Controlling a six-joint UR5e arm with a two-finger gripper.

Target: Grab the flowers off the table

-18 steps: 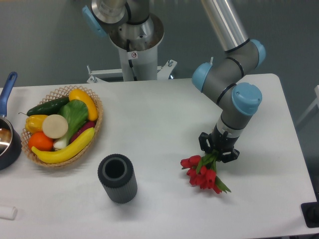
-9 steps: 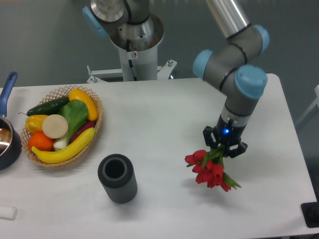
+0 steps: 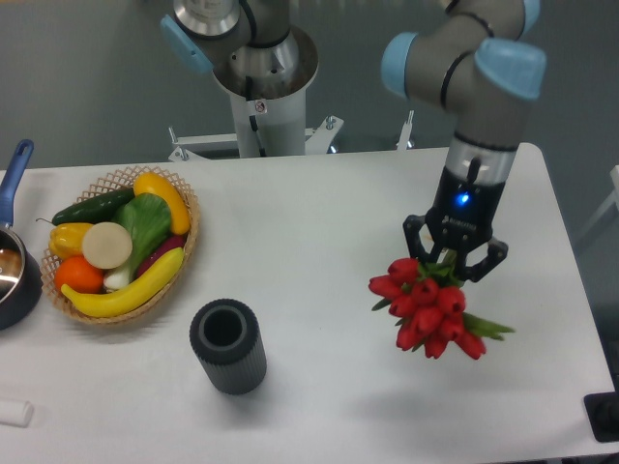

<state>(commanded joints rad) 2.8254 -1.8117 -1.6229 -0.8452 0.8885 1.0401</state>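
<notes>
The flowers (image 3: 427,305), a bunch of red tulips with green leaves, hang in the air above the right part of the white table (image 3: 319,242). My gripper (image 3: 453,261) points down at a slant and is shut on their stems. The red heads spread out below the jaws, nearer the camera. The stems are mostly hidden under the gripper. A faint shadow lies on the tabletop below the bunch.
A wicker basket (image 3: 124,242) of fruit and vegetables stands at the left. A dark grey cylinder (image 3: 228,344) stands upright at the front middle. A blue pan (image 3: 14,271) is at the left edge. The robot base (image 3: 259,87) stands behind the table.
My gripper has risen with the flowers held in it. The bunch has left the tabletop and now looks larger and higher, shifted a little to the right.
</notes>
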